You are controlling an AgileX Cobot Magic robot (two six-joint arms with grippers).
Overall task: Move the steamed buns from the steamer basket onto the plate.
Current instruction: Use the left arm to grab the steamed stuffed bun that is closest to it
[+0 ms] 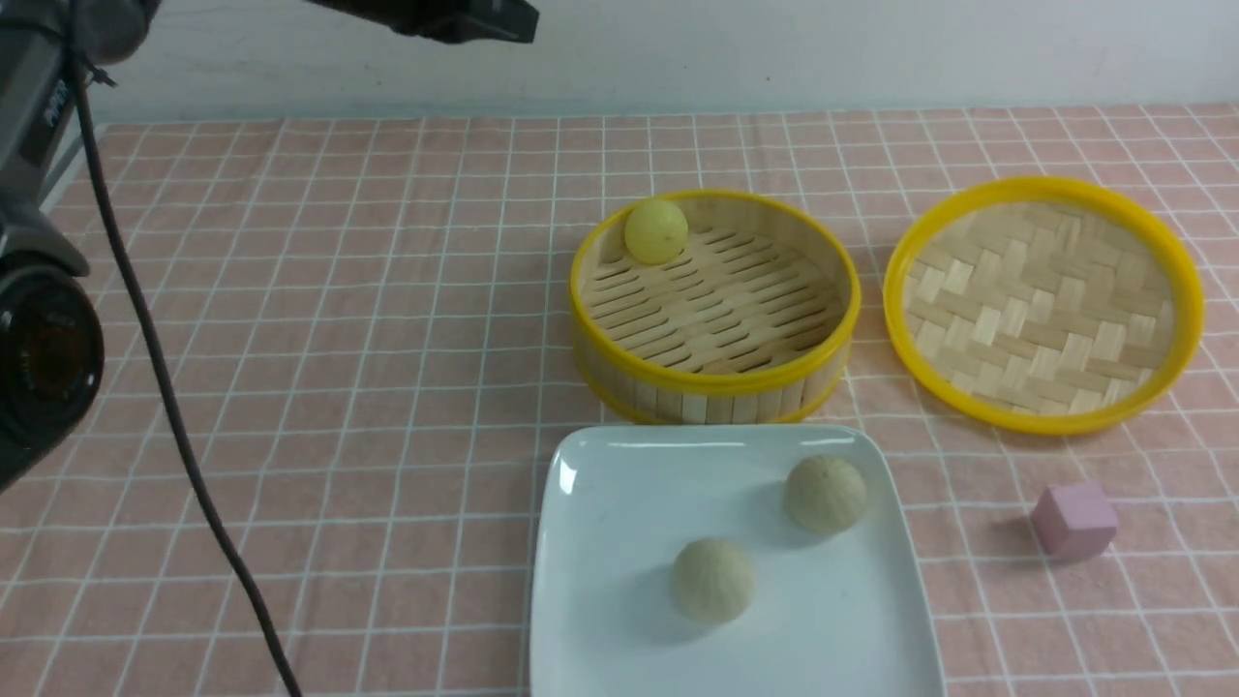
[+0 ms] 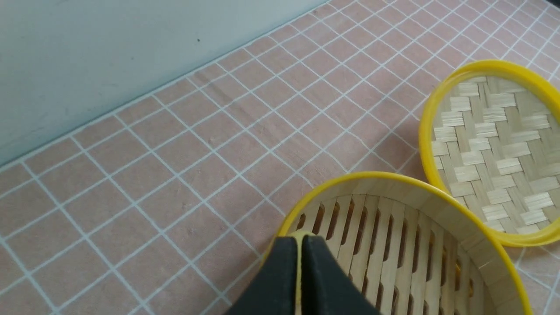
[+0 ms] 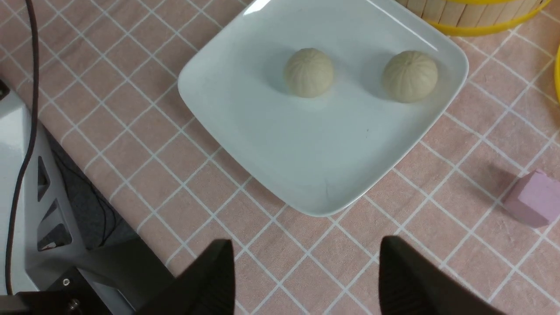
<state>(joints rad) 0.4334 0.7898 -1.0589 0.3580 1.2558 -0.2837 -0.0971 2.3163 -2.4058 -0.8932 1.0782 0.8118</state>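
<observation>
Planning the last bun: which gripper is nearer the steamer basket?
Left. The left gripper is by the steamer basket rim; the right gripper hangs across the plate from it.

Three steamed buns (image 1: 655,230), one steamer basket (image 1: 714,383), one lid (image 1: 1043,302), one plate (image 1: 619,513), one cube (image 1: 1074,521).

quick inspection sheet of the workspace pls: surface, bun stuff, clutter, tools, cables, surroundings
surface: pink checked cloth, flat, no spills seen
job's things: yellow bun in the basket, far-left side; two beige buns apart on the plate
clutter: woven lid right of the basket; pink cube right of the plate
tools: left tool shut, over the basket rim; right tool open, empty, over the cloth near the plate
cables: black cable hanging across the left side
surroundings: pale wall behind the table
</observation>
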